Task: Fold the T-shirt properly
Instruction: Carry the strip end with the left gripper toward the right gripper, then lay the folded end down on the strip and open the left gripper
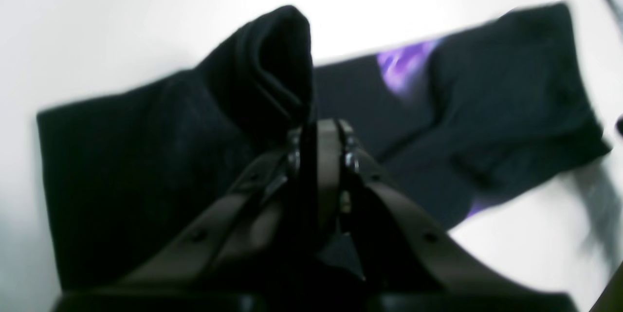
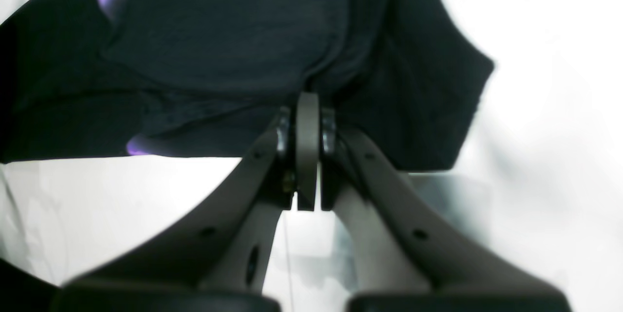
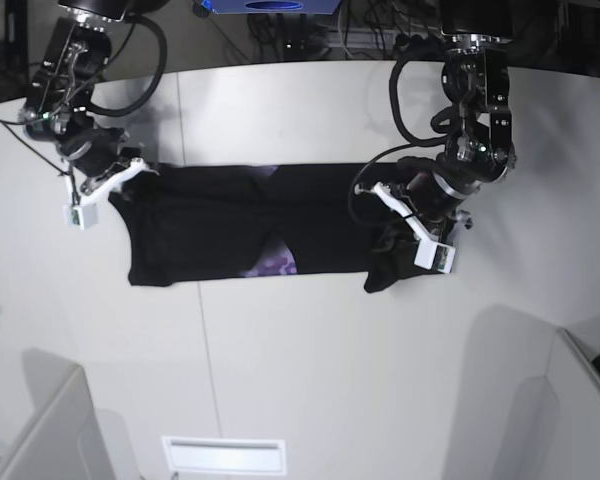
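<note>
From base I see the T-shirt (image 3: 230, 225) stretched across mid-desk (image 3: 330, 380), bare white toward 6 o'clock; base and wrist views show left end effector (image 1: 319, 149) and right end effector (image 2: 307, 122) pinching its black cloth.

Both end effectors (image 1: 319, 149) (image 2: 307, 127) are clamped shut, arms raised.

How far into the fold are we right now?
Done: the T-shirt already lies as a long narrow band across the table, its sides apparently folded in. In hand: the left gripper and the right gripper are each shut on one end. Left: bringing the ends together.
</note>
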{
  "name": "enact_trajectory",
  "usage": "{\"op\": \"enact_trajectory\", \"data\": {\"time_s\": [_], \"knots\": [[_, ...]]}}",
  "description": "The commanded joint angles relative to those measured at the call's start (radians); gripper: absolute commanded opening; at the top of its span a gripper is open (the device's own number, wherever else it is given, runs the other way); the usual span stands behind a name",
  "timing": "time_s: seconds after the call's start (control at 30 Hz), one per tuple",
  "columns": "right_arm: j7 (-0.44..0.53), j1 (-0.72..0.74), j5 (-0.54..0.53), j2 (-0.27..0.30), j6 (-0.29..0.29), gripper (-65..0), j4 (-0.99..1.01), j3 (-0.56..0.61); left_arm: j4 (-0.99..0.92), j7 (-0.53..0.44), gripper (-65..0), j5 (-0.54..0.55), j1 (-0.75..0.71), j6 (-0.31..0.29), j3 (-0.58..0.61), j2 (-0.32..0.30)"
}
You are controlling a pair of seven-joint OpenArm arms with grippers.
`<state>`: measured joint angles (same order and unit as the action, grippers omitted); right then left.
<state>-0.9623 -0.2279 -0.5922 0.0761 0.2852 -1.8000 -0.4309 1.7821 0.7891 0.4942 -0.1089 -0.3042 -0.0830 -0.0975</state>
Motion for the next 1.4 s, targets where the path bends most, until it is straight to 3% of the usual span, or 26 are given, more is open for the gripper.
{"op": "enact_trajectory", "data": {"time_s": [0.0, 0.33, 0.73, 1.37], "knots": [[0.018, 0.008, -0.013, 0.006, 0.004, -65.0, -0.016, -0.013, 0.009, -0.015, -65.0, 0.010, 0.016, -0.002, 0.013, -0.001], [0.016, 0.005, -0.013, 0.008, 0.004, -65.0, -0.016, -0.070, -0.066, -0.021, -65.0, 0.011, 0.053, 0.020, 0.133, 0.014], [0.016, 0.009, -0.013, 0.008, 0.004, -65.0, -0.016, -0.070, -0.129, -0.017, -65.0, 0.008, 0.104, 0.020, 0.134, 0.081], [0.018, 0.032, -0.013, 0.008, 0.004, -65.0, 0.042, -0.069, -0.192, -0.018, -65.0, 0.008, 0.113, 0.020, 0.177, 0.091]]}}
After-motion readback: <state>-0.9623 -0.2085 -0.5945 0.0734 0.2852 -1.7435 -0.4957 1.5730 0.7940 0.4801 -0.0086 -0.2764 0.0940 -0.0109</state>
